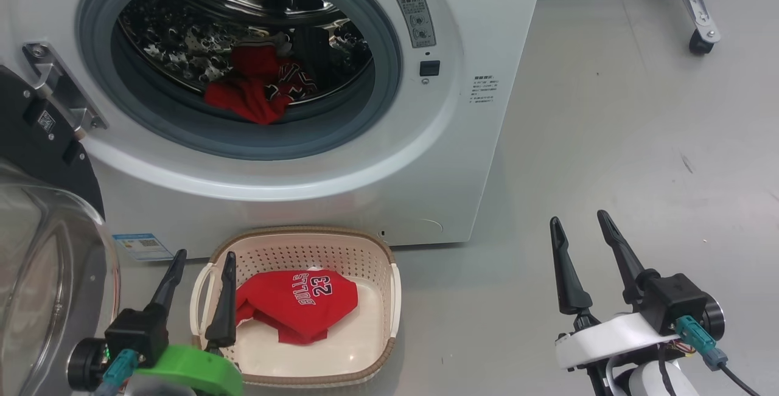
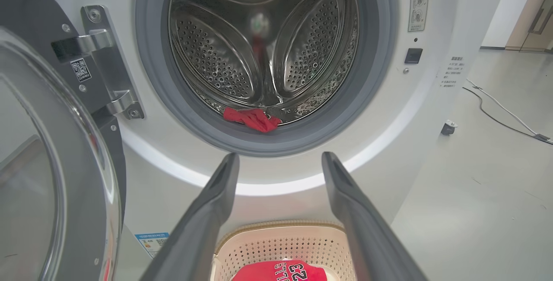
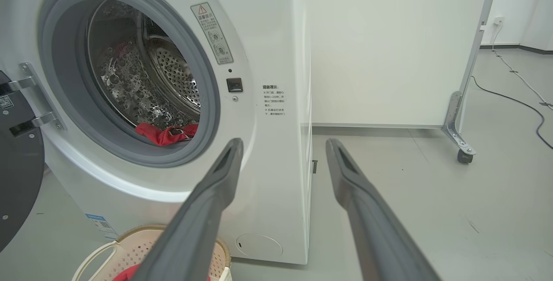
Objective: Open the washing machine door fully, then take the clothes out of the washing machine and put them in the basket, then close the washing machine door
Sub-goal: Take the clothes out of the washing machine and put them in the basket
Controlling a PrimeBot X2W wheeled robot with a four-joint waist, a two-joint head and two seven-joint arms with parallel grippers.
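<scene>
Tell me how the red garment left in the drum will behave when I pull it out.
Probably floppy: the red garment lies crumpled in folds, so it should dangle from a pinch. Likely light, as it looks like thin cloth. It could drag on the grey gasket, whose lip it lies just behind.

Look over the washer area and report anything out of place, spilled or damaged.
Nothing looks spilled or damaged. One thing is out of place: red clothes lie bunched inside the washing machine, at the drum's front edge, while a red jersey lies crumpled in the basket.
</scene>
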